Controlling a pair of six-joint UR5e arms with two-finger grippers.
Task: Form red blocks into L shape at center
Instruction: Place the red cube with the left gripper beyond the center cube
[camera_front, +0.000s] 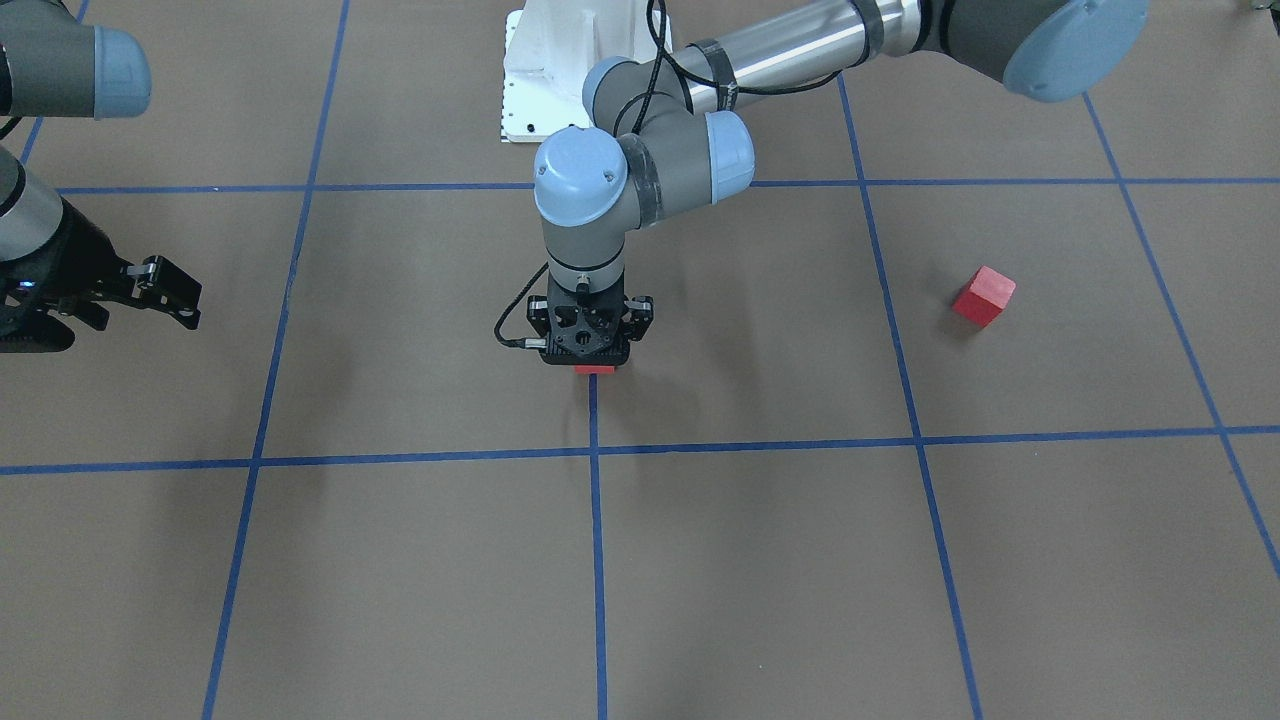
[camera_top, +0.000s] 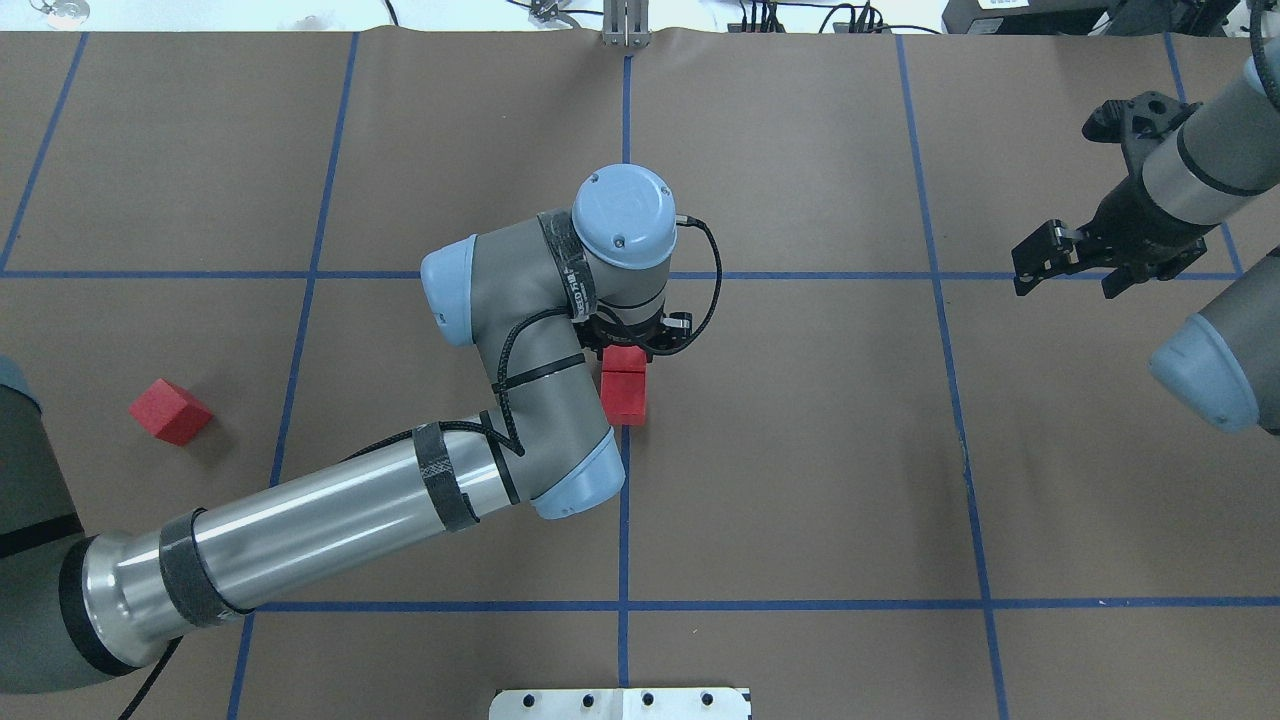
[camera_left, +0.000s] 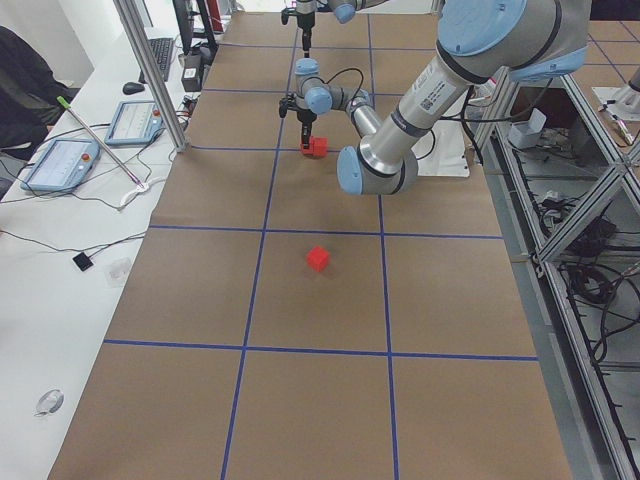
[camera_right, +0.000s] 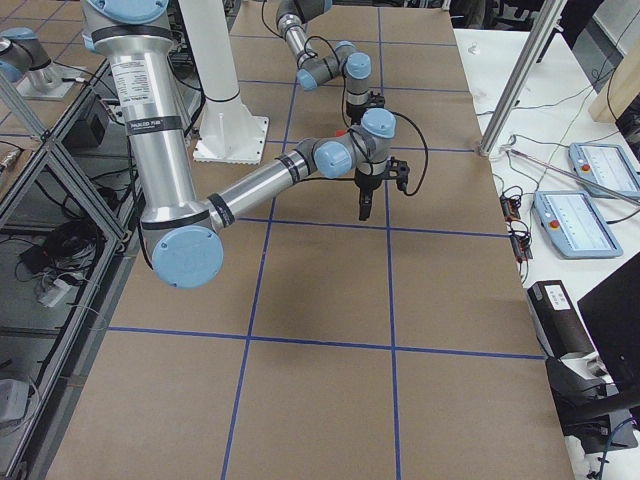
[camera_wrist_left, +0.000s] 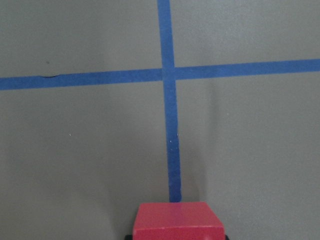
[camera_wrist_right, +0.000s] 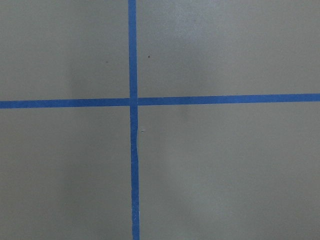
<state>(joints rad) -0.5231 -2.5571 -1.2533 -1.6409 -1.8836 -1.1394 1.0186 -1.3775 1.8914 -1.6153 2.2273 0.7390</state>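
Observation:
Two red blocks (camera_top: 625, 398) lie touching in a row on the blue tape line (camera_top: 623, 500) at the center of the brown surface. My left gripper (camera_top: 632, 345) points straight down over the far block of that pair and is shut on it at table level. That block shows at the bottom of the left wrist view (camera_wrist_left: 177, 220) and peeks out below the gripper (camera_front: 592, 362) in the front view (camera_front: 594, 369). A third red block (camera_top: 170, 410) lies alone, tilted, on my left side (camera_front: 984, 296). My right gripper (camera_top: 1065, 275) is open and empty, raised at the far right.
The white robot base plate (camera_top: 620, 703) lies at the near edge. My left arm's forearm (camera_top: 320, 520) stretches across the near-left squares. Blue tape lines (camera_wrist_right: 132, 101) cross below my right wrist. An operator desk with tablets (camera_left: 70, 160) runs along the far side.

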